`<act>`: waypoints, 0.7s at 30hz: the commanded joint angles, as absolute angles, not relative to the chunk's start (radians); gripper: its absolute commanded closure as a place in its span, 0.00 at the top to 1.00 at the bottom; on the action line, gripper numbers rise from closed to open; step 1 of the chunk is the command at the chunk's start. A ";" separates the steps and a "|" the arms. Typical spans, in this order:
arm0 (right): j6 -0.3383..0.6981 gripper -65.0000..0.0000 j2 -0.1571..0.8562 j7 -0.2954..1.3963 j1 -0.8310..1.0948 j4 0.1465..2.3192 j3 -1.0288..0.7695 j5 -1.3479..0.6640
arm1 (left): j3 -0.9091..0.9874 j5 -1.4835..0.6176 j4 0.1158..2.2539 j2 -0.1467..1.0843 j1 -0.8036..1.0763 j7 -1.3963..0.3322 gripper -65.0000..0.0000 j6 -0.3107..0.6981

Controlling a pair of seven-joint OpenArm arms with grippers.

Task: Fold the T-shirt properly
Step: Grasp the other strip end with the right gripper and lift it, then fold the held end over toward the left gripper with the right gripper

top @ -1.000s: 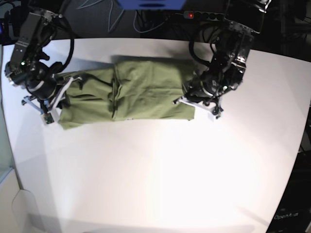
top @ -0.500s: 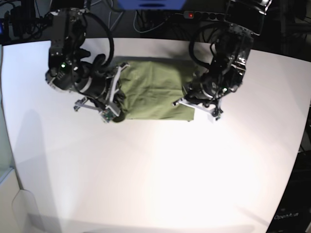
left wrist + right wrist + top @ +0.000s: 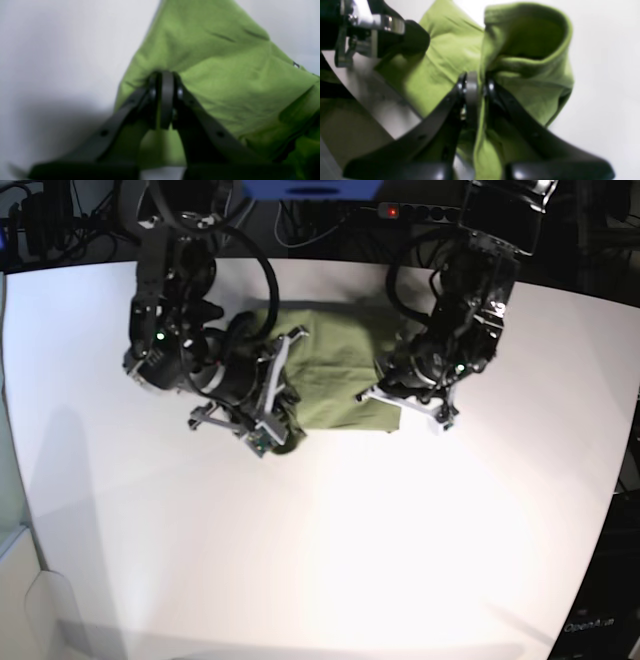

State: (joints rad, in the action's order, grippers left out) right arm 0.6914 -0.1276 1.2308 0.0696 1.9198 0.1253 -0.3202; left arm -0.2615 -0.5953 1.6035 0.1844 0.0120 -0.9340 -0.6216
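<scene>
Both jaws are clamped on the T-shirt (image 3: 335, 370); the carried fold (image 3: 527, 50) may bunch unevenly if dropped askew on the surface (image 3: 330, 540).

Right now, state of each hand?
Left hand: closed, pinching the T-shirt at one edge.
Right hand: closed on a bunched fold of the T-shirt, carried over the rest.
</scene>
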 commanded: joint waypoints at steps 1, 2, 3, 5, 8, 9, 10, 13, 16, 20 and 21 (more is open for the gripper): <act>0.698 0.01 -0.133 1.211 0.058 1.925 0.124 -0.334 | -0.260 -0.591 1.621 0.183 0.005 -0.947 0.03 -0.628; 0.698 0.01 -0.133 1.211 0.059 1.925 0.124 -0.334 | -0.260 -0.591 1.632 0.180 0.005 -0.949 0.03 -0.628; 0.698 0.01 -0.133 1.211 0.067 1.923 0.124 -0.334 | -0.259 -0.591 1.647 0.180 0.007 -0.951 0.03 -0.631; 0.698 0.01 -0.131 1.211 0.073 1.923 0.124 -0.334 | -0.259 -0.591 1.687 0.183 0.010 -0.951 0.03 -0.631; 0.698 0.01 -0.128 1.210 0.071 1.923 0.124 -0.331 | -0.259 -0.591 1.751 0.188 0.013 -0.952 0.03 -0.633; 0.698 0.01 -0.128 1.210 0.071 1.923 0.124 -0.331 | -0.257 -0.591 1.771 0.188 0.025 -0.952 0.03 -0.633; 0.698 0.01 -0.128 1.210 0.071 1.923 0.124 -0.331 | -0.240 -0.591 1.797 0.189 0.036 -0.952 0.03 -0.633; 0.698 0.01 -0.128 1.210 0.071 1.923 0.124 -0.331 | -0.147 -0.591 1.857 0.186 0.074 -1.004 0.03 -0.633; 0.698 0.01 -0.128 1.211 0.070 1.928 0.124 -0.331 | -0.064 -0.582 1.839 0.185 0.090 -1.058 0.03 -0.628; 0.698 0.01 -0.128 1.214 0.070 1.929 0.127 -0.335 | -0.041 -0.582 1.748 0.189 0.093 -1.058 0.03 -0.627; 0.698 0.01 -0.128 1.216 0.070 1.931 0.128 -0.335 | -0.042 -0.582 1.738 0.189 0.091 -1.058 0.03 -0.627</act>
